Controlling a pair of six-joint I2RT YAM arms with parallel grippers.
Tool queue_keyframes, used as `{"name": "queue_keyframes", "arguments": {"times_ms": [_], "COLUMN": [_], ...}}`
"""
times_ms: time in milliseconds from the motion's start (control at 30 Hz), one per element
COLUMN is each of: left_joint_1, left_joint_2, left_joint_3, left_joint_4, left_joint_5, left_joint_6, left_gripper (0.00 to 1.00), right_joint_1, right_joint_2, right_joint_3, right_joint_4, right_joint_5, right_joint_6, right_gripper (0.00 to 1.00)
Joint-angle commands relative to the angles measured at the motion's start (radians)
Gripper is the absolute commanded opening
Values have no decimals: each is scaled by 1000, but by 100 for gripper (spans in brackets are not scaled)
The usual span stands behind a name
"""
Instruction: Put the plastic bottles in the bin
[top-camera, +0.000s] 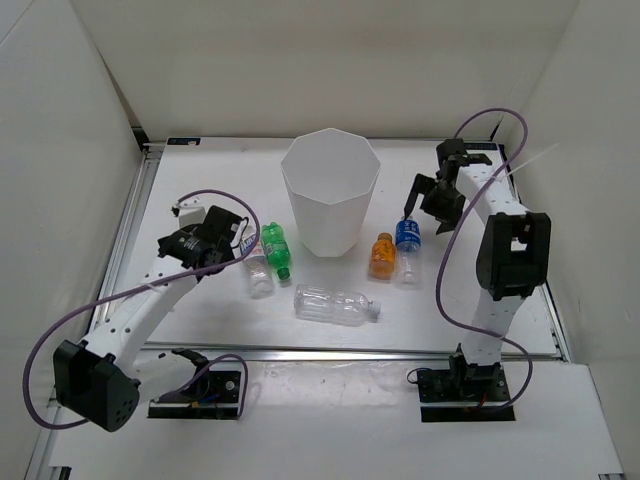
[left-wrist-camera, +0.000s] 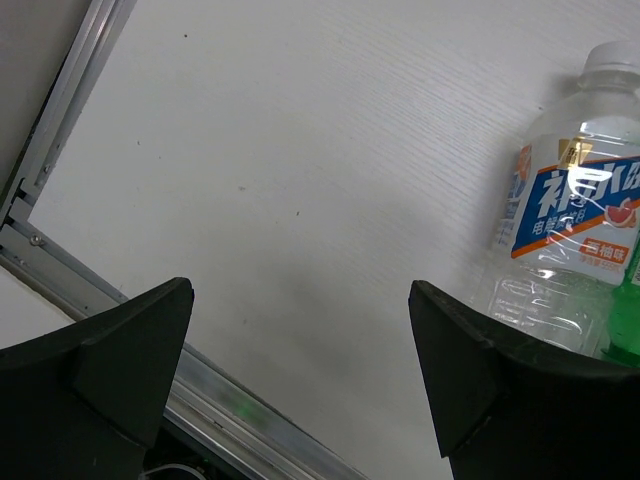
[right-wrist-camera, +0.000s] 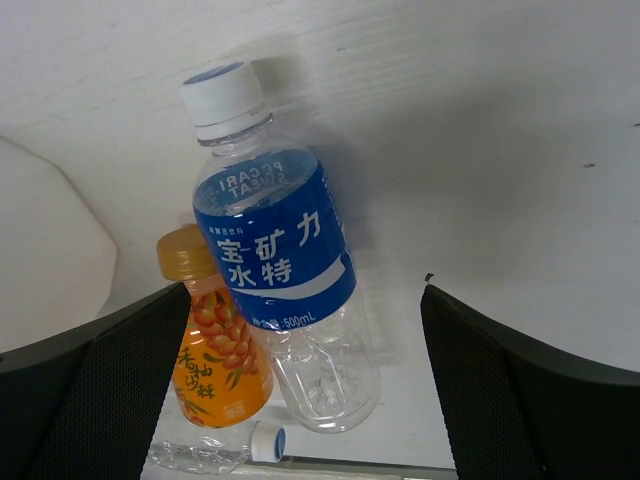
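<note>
From above, the bin (top-camera: 331, 190) stands mid-table with every bottle lying outside it. The green bottle (top-camera: 276, 248) and small clear bottle (top-camera: 258, 272) are by the left gripper (top-camera: 238, 240). The large clear bottle (top-camera: 336, 305) is nearer the bases. The orange bottle (top-camera: 381, 255) and blue bottle (top-camera: 407, 238) lie just below the right gripper (top-camera: 425, 205).

Left wrist: jaws spread, empty. The small clear bottle sits beside one finger, outside the jaws, so closing would move that finger away from it. The rail (left-wrist-camera: 55, 130) is close on one side, with bare table ahead.

Right wrist: jaws released over the blue bottle. The orange one touches it and could get pinched.
</note>
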Motion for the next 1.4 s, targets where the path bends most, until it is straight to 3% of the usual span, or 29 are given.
{"name": "queue_keyframes", "arguments": {"times_ms": [0, 233, 467, 533, 633, 733, 933, 1100, 1133, 1200, 1367], "left_joint_1": [-4, -4, -4, -4, -4, -4, -4, -4, -4, -4, -4], "left_joint_2": [16, 94, 119, 128, 137, 137, 137, 148, 157, 166, 166], "left_joint_3": [18, 46, 77, 77, 77, 86, 86, 95, 95, 106, 106], "left_joint_4": [20, -13, -23, -23, -23, -23, -36, -55, -55, -55, -55], "left_joint_5": [0, 29, 18, 18, 18, 18, 9, -20, -20, -9, -22], "left_joint_6": [12, 12, 3, 3, -6, -17, -67, -103, -103, -103, -103], "left_gripper": [100, 100, 100, 100, 100, 100, 100, 100, 100, 100, 100], "right_joint_1": [14, 23, 23, 23, 3, -32, -69, -69, -69, -57, 40], "right_joint_2": [30, 103, 117, 117, 74, 27, -83, -169, -170, -170, -151], "right_joint_3": [26, 3, -81, -92, -92, -24, 335, 571, 659, 685, 719], "right_joint_4": [24, 48, 85, 85, 75, 9, -122, -38, -12, 40, 215], "right_joint_5": [-15, -37, -46, -37, 27, 78, 85, -127, -165, -265, -379], "right_joint_6": [-49, -58, -39, -39, -26, 3, 29, 41, 70, 102, 162], "right_gripper": [100, 100, 76, 65, 54, 42, 29, 33, 27, 22, 25]}}
